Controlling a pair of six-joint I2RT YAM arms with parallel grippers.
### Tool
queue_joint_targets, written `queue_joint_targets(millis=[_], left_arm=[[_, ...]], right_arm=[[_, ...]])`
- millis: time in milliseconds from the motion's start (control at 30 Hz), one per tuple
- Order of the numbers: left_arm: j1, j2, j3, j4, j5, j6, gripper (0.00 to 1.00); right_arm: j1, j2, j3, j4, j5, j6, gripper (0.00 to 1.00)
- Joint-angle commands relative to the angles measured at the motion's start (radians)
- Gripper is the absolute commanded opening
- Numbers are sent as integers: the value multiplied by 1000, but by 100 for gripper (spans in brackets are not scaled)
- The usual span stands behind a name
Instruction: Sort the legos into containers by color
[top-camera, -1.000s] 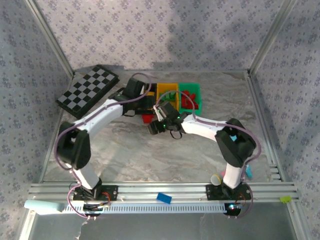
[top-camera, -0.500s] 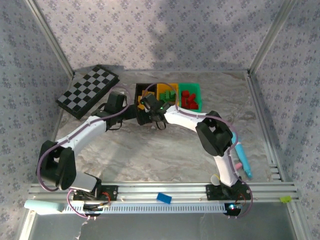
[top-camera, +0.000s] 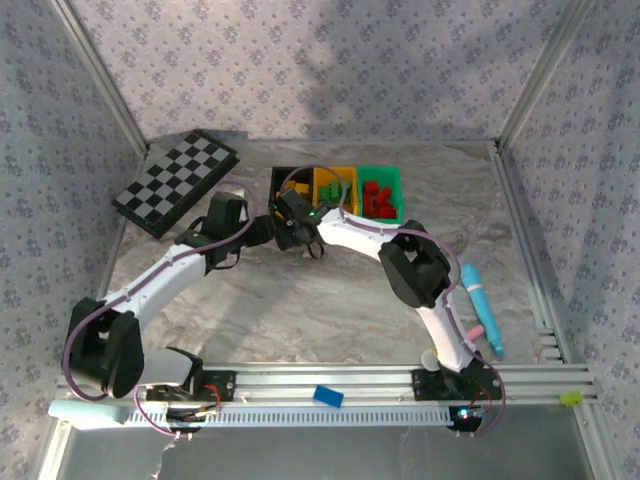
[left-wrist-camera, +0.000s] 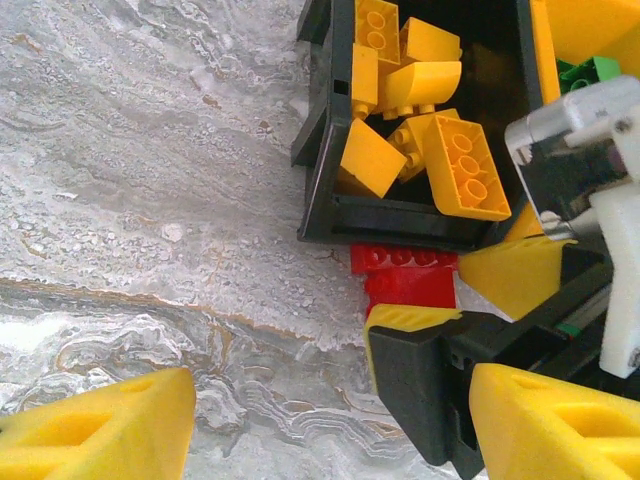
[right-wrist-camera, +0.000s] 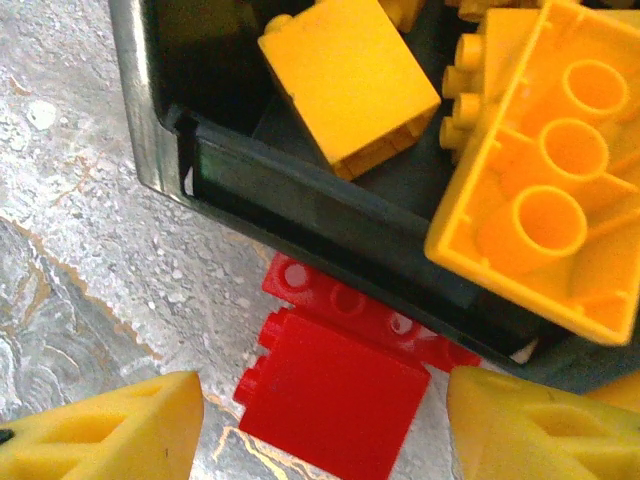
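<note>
Partly overlapping, nearer one cut off in the right wrist view: two small red studded plastic bricks (right-wrist-camera: 330, 400). Lying on the marbled grey counter (left-wrist-camera: 150, 150), against the near wall of the black rectangular plastic bin (left-wrist-camera: 320, 190), between spread right fingers (right-wrist-camera: 110, 430), not pinched. Left fingers (left-wrist-camera: 100, 430) spread wide too. Yellow-orange bricks (left-wrist-camera: 455, 165) in the black bin, green bricks (top-camera: 335, 190) in the yellow-orange bin (top-camera: 335, 170), red bricks (top-camera: 376, 197) in the green bin (top-camera: 380, 170).

Top view: diffuse, bright; broad soft shadow on back wall (top-camera: 340, 90) at 12 o'clock. Left wrist view: bright sheen on marbled table (left-wrist-camera: 120, 330) at 8 o'clock. Right wrist view: sharp centre; specular streak on black bin (right-wrist-camera: 150, 120) rim at 10 o'clock; blur on yellow fingertips (right-wrist-camera: 110, 430) at 7 and 5 o'clock.
</note>
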Motion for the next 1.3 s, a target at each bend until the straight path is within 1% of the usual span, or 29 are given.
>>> queue_joint_targets(millis=[0, 100, 300, 467, 633, 800, 967, 1067, 1133, 1267], left_arm=[[4, -23, -7, 18, 6, 22, 73], [7, -18, -9, 13, 0, 21, 73], [9, -13, -15, 25, 10, 10, 73], [10, -13, -13, 16, 2, 11, 73], [9, -12, -15, 15, 4, 8, 73], [9, -11, -24, 27, 15, 2, 73], [10, -19, -30, 30, 19, -1, 73], [10, -26, -36, 29, 18, -1, 73], [9, -30, -38, 28, 15, 0, 73], [9, -35, -39, 22, 7, 2, 73]], right_arm=[[-11, 36, 39, -41, 0, 15, 67], [-23, 39, 56, -45, 17, 11, 68], [-44, 45, 79, -49, 2, -8, 69], [-25, 42, 71, -62, -7, -20, 69], [4, 25, 37, -70, 18, -20, 69], [8, 26, 19, -75, 25, -9, 69], [5, 47, 42, -80, 20, 0, 68], [6, 63, 64, -87, 14, -2, 62], [6, 76, 79, -94, 12, -6, 55], [5, 86, 89, -103, 12, -6, 49]])
